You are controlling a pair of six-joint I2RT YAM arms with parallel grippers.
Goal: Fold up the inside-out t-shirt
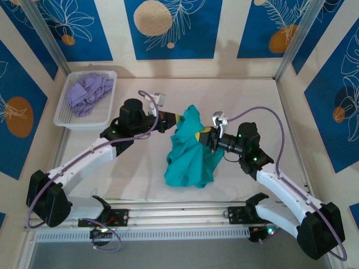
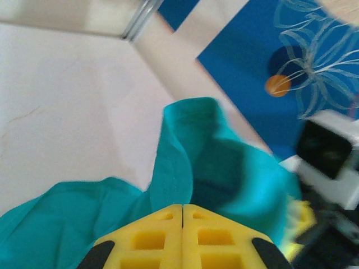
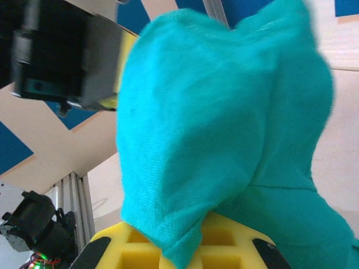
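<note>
T-shirt (image 1: 188,159) bunched, print hidden, pinched by left tool (image 2: 182,207), right tool (image 1: 203,136)

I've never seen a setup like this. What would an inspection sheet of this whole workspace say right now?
Surface: white table, nothing spilled seen.
Job's things: teal t-shirt, bunched, its top lifted between both grippers.
Clutter: white basket at far left, holding a lavender garment.
Grippers: left gripper shut on the t-shirt; right gripper shut on it too, cloth draped over it.
Cables: purple cable arching over each arm.
Surroundings: blue leaf-patterned wall panels.
</note>
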